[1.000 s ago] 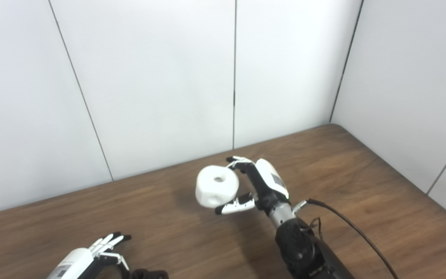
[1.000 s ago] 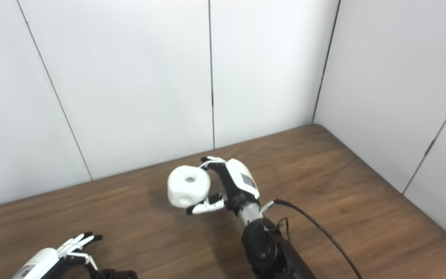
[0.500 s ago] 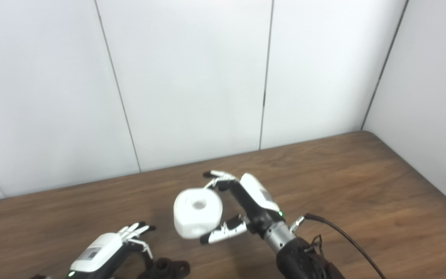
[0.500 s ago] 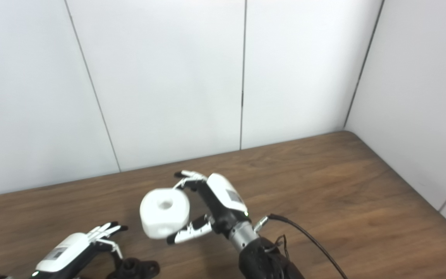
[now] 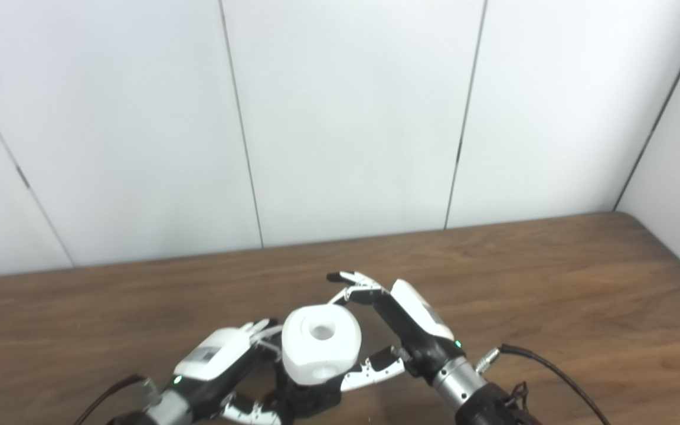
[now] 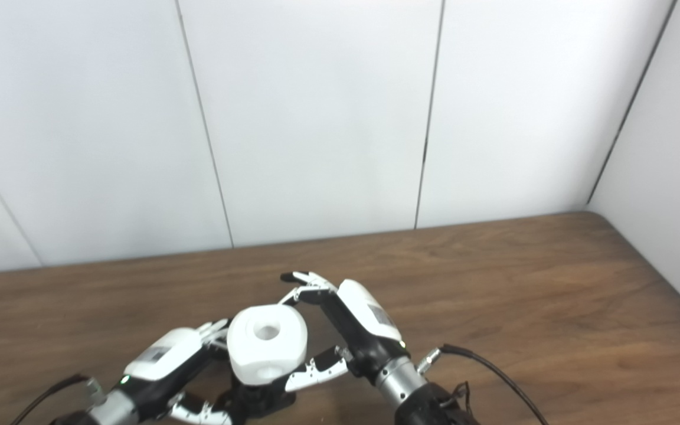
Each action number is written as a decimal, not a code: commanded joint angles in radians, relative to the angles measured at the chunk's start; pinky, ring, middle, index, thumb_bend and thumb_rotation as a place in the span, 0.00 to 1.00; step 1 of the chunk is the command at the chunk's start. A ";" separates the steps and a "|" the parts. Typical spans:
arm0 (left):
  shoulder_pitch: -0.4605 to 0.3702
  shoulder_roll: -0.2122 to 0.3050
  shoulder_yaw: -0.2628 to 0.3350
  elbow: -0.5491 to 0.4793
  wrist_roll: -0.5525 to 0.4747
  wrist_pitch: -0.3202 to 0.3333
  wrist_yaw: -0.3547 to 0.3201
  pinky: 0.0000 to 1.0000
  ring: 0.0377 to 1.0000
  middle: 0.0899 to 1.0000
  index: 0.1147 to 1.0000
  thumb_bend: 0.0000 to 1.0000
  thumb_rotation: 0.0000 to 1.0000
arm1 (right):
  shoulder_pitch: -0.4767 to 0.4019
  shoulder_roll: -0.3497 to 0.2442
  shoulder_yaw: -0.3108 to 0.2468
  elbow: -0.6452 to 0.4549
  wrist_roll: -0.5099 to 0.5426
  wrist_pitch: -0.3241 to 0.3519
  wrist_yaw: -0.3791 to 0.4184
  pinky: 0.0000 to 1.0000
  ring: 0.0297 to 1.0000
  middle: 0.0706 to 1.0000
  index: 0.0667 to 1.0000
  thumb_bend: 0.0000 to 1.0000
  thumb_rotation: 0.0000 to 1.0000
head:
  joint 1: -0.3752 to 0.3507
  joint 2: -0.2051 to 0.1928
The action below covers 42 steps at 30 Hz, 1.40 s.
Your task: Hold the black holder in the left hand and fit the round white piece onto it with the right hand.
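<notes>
The fitting step looks to be in hand. The right hand (image 5: 402, 330) carries the round white piece (image 5: 320, 351), its fingers (image 5: 355, 286) curled over the far side and the thumb pressing the near side, so the piece is clamped between them with its top hole facing up. Directly beneath the piece, at the bottom edge of both views, sits the black holder (image 6: 257, 400); the white piece covers most of it, and I cannot tell whether the two are already touching or just apart.

The left hand (image 5: 213, 363) is down beside the holder, its fingertips reaching in behind the white piece. Its fingers seem wrapped toward the holder, but the piece and the picture's edge hide the contact, so I cannot tell if it truly grips.

To my eye, the next move calls for a straight, gentle lowering of the piece onto the holder, keeping it level, while the left hand steadies the base in the air above the wooden table (image 5: 552, 283).

No containers are in view here.
</notes>
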 commanded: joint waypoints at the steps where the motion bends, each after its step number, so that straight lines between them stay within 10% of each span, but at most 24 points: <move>1: -0.030 -0.006 -0.011 -0.024 0.014 -0.006 -0.001 1.00 1.00 0.94 0.41 0.52 0.05 | -0.022 0.012 -0.005 -0.041 0.016 -0.030 0.006 0.82 0.94 0.89 0.44 0.51 0.13 | 0.004 0.002; 14: -0.023 -0.020 -0.016 -0.084 0.039 0.048 -0.042 1.00 1.00 0.95 0.41 0.52 0.05 | 0.002 0.026 0.011 -0.024 0.019 -0.045 0.016 0.84 0.95 0.91 0.44 0.51 0.13 | 0.036 0.029; 42: 0.005 -0.029 -0.009 -0.104 0.016 0.059 -0.034 1.00 1.00 0.94 0.41 0.52 0.05 | 0.054 0.121 -0.017 0.167 -0.120 -0.144 -0.226 0.79 0.93 0.90 0.44 0.51 0.13 | 0.018 0.041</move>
